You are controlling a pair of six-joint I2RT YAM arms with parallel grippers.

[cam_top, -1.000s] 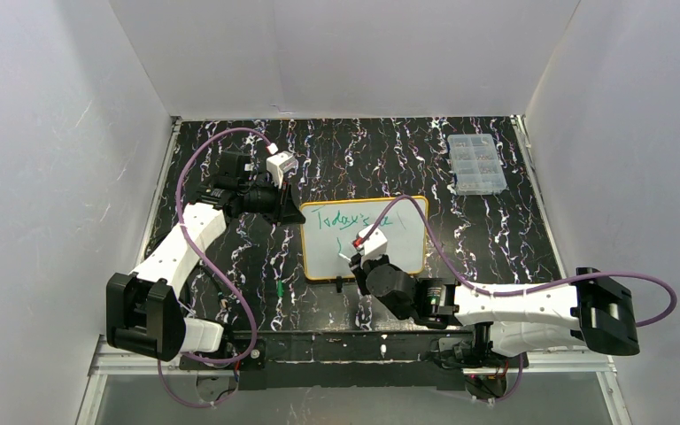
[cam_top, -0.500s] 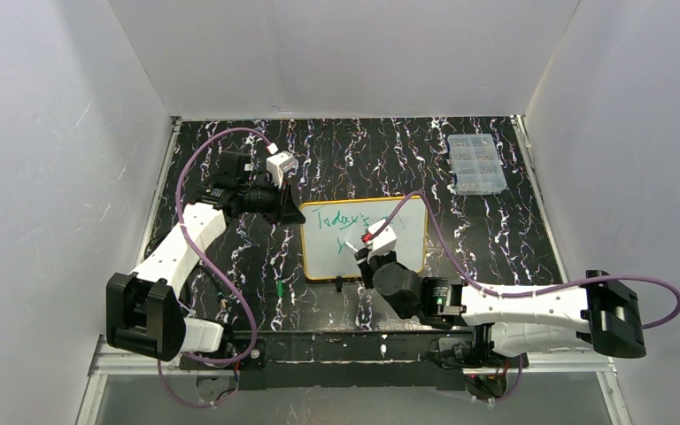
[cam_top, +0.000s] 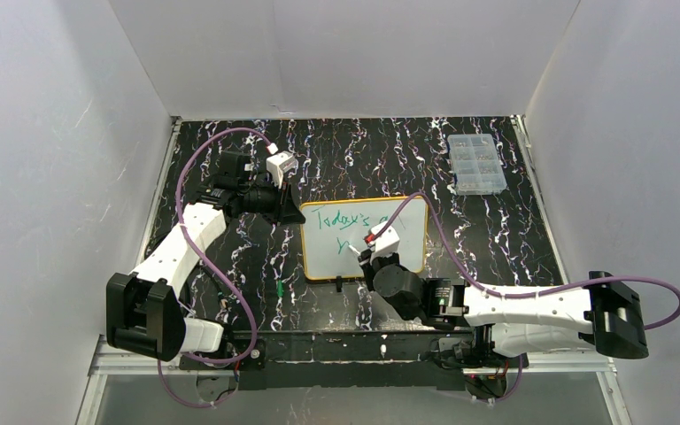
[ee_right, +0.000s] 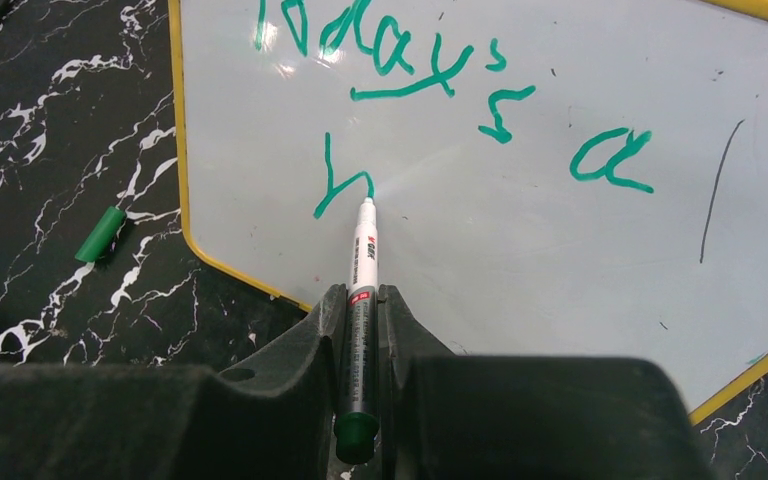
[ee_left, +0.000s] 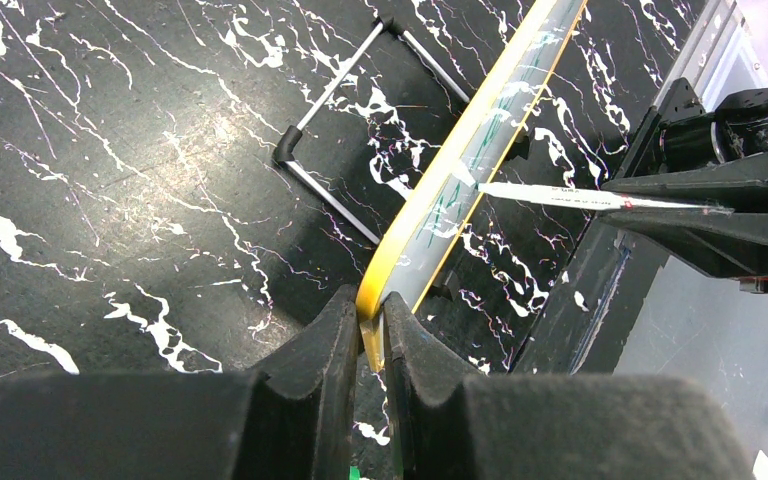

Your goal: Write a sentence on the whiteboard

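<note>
While the marker tip rests on the board: the step in hand looks like writing the second line. "Today's a" stands in green on the first, and one hooked stroke begins the second.
Whiteboard (cam_top: 328,252): tilted up from the bench (cam_top: 496,230), one yellow corner between the left jaws, its white face just ahead of the right jaws.
Left jaws: pressed onto the yellow frame at that corner, apparently steadying the board.
Right jaws: pinching the marker (ee_right: 364,250) by its barrel, tip forward and touching the board at the end of the hooked stroke.
Next move: probably calls for drawing the tip downward from that stroke with light, even pressure, while the left grip stops the board sliding.
Around: a green cap (ee_right: 99,234) lies on the bench to the left of the right jaws, just off the frame. A clear compartment box (cam_top: 476,164) sits well beyond them.
In the way: nothing lies on the blank face right of the tip. A purple cable (cam_top: 407,208) arcs over the board's upper right and may mask the writing from above.
</note>
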